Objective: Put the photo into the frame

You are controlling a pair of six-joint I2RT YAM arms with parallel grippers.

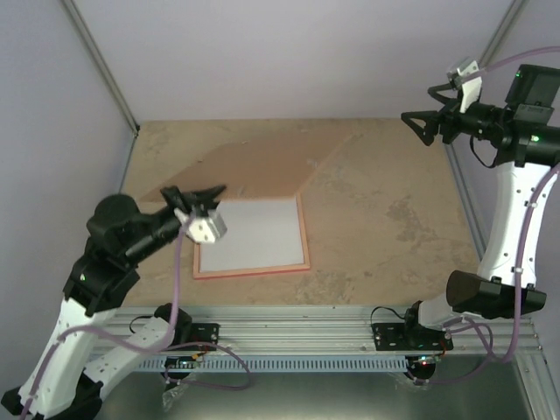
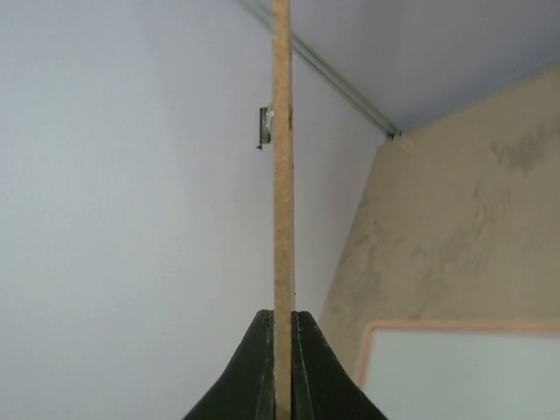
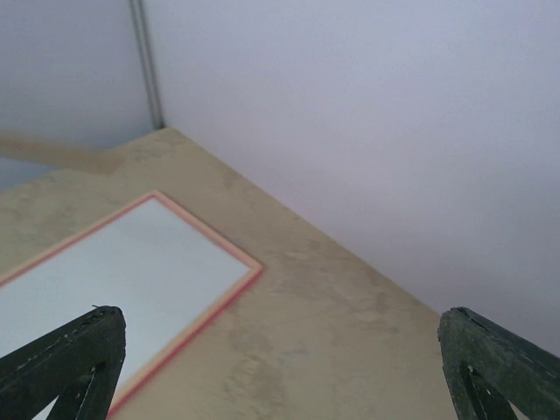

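Beige tabletop (image 1: 385, 219) w/ pink frame (image 1: 254, 272) flat; L gripper (image 2: 282, 324) tight on backing board (image 2: 281, 175), R gripper (image 1: 417, 128) wide open.

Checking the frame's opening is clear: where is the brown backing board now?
Top view, left of centre: the brown hardboard backing board is held tilted by the left hand at the middle of its near edge, just beyond the pink rectangular frame.

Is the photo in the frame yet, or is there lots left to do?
Not yet. Done: the brown backing board is off the frame, which lies flat with a white sheet inside. In hand: the left gripper pinches the board, lifted up. Left: the photo isn't in view, so it must go in; the right gripper hangs open and empty.
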